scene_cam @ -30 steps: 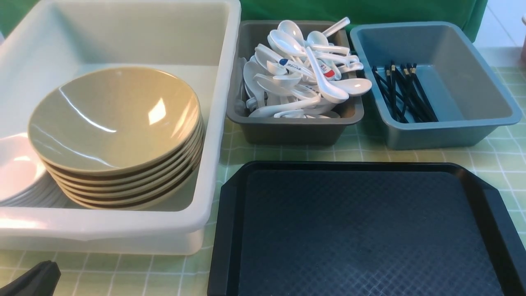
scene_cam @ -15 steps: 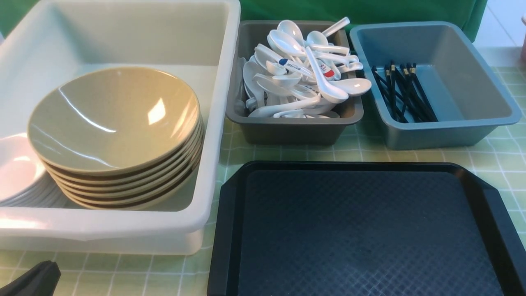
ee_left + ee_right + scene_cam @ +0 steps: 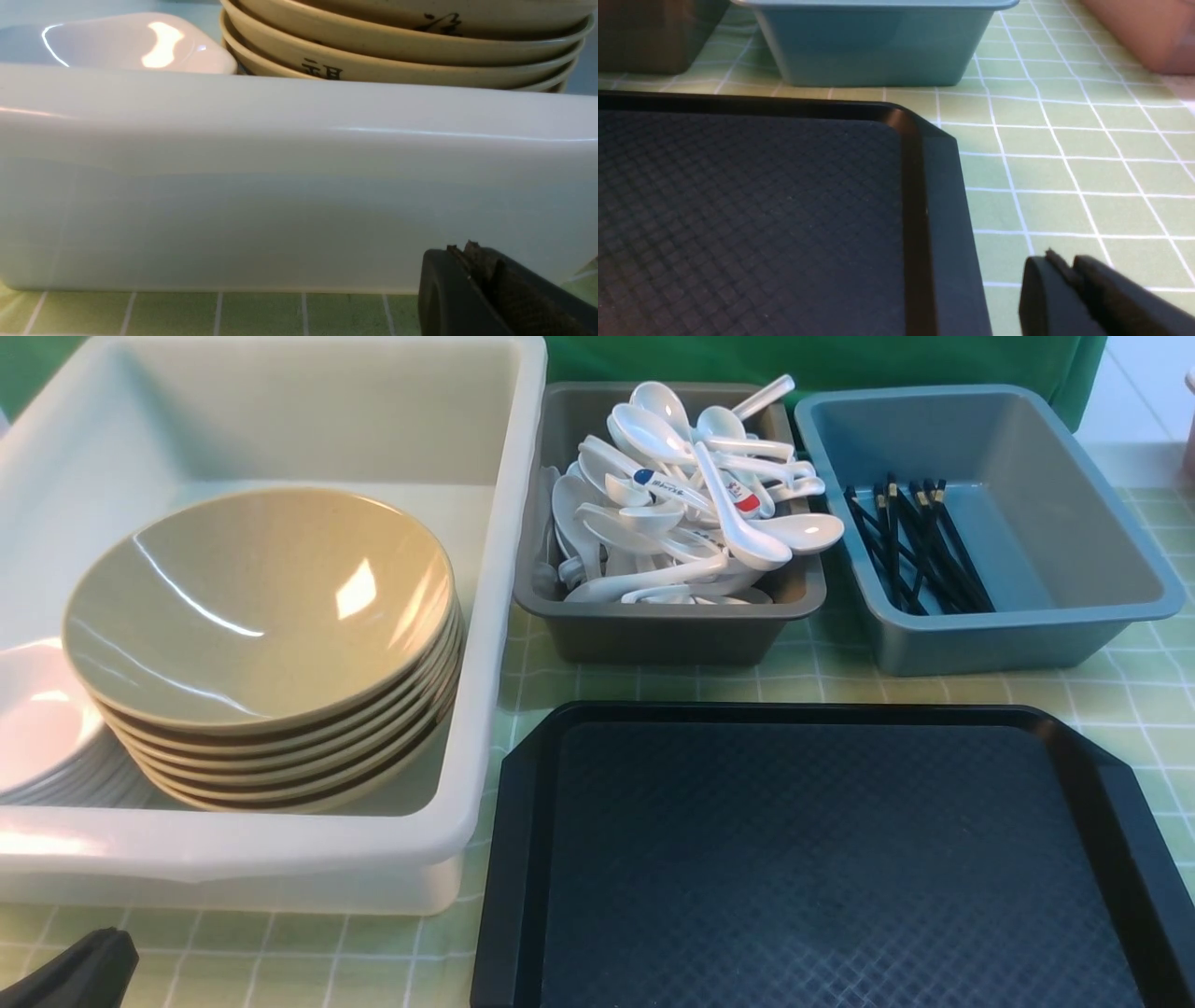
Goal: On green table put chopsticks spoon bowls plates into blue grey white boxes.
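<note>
A white box (image 3: 504, 616) at the left holds a stack of tan bowls (image 3: 261, 644) and white plates (image 3: 37, 728). A grey box (image 3: 672, 635) holds many white spoons (image 3: 681, 504). A blue box (image 3: 1102, 523) holds black chopsticks (image 3: 915, 546). My left gripper (image 3: 79, 971) is shut and empty, low at the near left in front of the white box (image 3: 280, 210); it also shows in the left wrist view (image 3: 462, 249). My right gripper (image 3: 1059, 261) is shut and empty over the green cloth, beside the black tray's corner; it is out of the front view.
A large empty black tray (image 3: 822, 868) lies in front of the grey and blue boxes; its corner shows in the right wrist view (image 3: 924, 186). Green checked cloth (image 3: 1064, 163) covers the table. A pinkish container (image 3: 1143, 32) stands at the far right.
</note>
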### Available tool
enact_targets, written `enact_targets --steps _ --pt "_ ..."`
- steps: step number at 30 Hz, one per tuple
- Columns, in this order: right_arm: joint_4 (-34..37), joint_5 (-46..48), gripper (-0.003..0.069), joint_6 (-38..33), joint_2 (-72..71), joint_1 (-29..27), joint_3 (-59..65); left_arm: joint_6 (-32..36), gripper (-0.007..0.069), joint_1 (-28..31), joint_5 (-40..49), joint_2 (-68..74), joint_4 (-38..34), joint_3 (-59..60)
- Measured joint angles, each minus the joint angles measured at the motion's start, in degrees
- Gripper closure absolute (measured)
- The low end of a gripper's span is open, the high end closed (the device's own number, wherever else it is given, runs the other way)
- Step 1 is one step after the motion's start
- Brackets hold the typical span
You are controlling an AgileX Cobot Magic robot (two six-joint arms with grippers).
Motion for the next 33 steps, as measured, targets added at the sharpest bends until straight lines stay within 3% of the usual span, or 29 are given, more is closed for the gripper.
enact_targets --steps 33 --pt "0.00 -0.20 0.0551 0.00 0.00 0.00 0.04 0.00 0.0626 0.00 0.00 0.00 0.00 0.00"
